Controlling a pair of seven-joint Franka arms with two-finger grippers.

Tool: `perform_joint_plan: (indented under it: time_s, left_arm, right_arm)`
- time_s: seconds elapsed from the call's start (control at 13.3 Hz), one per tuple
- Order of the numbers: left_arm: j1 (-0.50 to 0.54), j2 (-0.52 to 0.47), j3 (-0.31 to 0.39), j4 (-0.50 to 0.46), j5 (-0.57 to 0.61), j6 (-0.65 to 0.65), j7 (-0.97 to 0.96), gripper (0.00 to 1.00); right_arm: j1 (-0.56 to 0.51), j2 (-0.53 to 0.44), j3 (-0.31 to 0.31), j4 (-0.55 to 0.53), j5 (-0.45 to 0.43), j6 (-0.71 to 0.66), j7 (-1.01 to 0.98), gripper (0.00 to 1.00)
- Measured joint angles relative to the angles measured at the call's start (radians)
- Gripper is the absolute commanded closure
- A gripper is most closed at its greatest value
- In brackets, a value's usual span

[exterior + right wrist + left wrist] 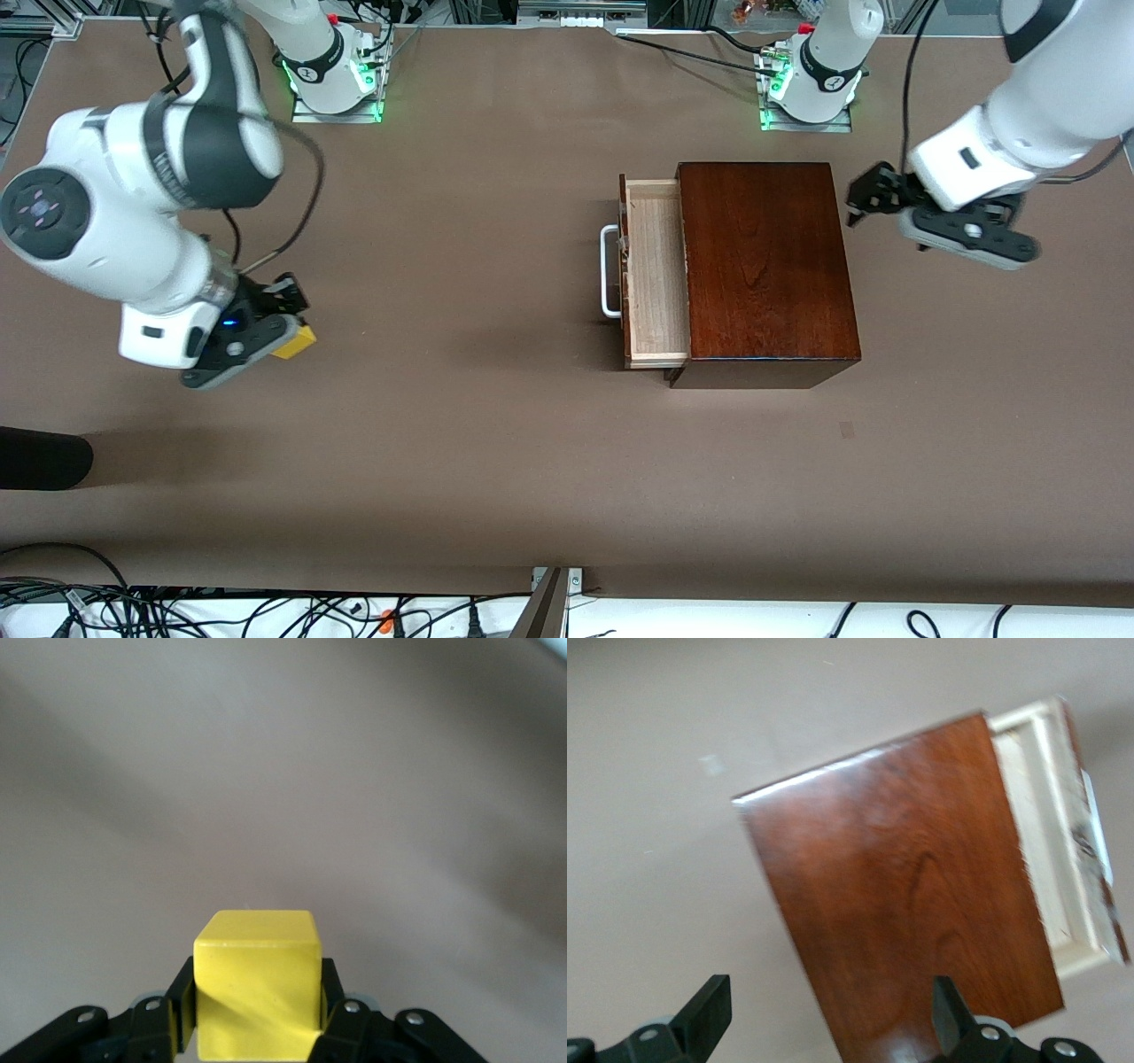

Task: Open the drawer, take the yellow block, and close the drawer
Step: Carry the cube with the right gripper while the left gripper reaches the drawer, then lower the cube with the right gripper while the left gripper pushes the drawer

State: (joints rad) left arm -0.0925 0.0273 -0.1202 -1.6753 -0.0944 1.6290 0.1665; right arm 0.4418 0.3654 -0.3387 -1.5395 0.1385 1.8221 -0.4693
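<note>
The dark mahogany box point(767, 266) stands toward the left arm's end of the table. Its drawer point(656, 273) is pulled out toward the right arm's end, pale tray empty, white handle point(609, 270) at its front. My right gripper point(288, 323) is shut on the yellow block point(295, 341), over the table at the right arm's end; the block fills the jaws in the right wrist view point(257, 983). My left gripper point(873, 199) is open and empty, just off the box's end away from the drawer. The left wrist view shows the box point(908, 895) and drawer point(1050, 828).
The brown table point(496, 425) stretches between the arms. A dark object point(40, 459) lies at the table edge at the right arm's end, nearer the front camera. Cables run along the front edge.
</note>
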Motion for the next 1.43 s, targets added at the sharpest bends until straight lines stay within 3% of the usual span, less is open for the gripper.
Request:
perform_joint_plan:
  time_s: [0.38,0.53,0.75,0.9,1.12,1.35,1.43]
  left_arm:
    - [-0.006,0.134,-0.159,0.007,-0.03,0.021,0.11,0.0]
    - [-0.01,0.196,-0.263,0.026,-0.031,0.102,0.174,0.0]
    - [-0.027,0.305,-0.378,0.034,-0.03,0.282,0.264,0.0]
    - [-0.11,0.41,-0.401,0.036,-0.014,0.415,0.364,0.0]
    - [-0.192,0.49,-0.403,0.038,0.149,0.57,0.461,0.0]
    - [-0.224,0.568,-0.403,0.039,0.207,0.656,0.573,0.0]
    - [-0.223,0.59,-0.402,0.04,0.208,0.67,0.615,0.0]
  right_arm:
    - [-0.157,-0.04,0.07,-0.313,0.001,0.258,0.066,1.0]
    - [-0.163,-0.045,0.084,-0.425,0.001,0.402,0.117,1.0]
    - [-0.164,-0.029,0.12,-0.511,0.001,0.508,0.237,1.0]
    - [-0.163,0.004,0.162,-0.542,0.0,0.62,0.365,1.0]
    - [-0.163,0.078,0.183,-0.573,0.0,0.769,0.446,1.0]
    - [-0.164,0.091,0.185,-0.576,0.001,0.786,0.467,0.99]
    - [-0.164,0.091,0.185,-0.576,0.0,0.787,0.467,0.9]
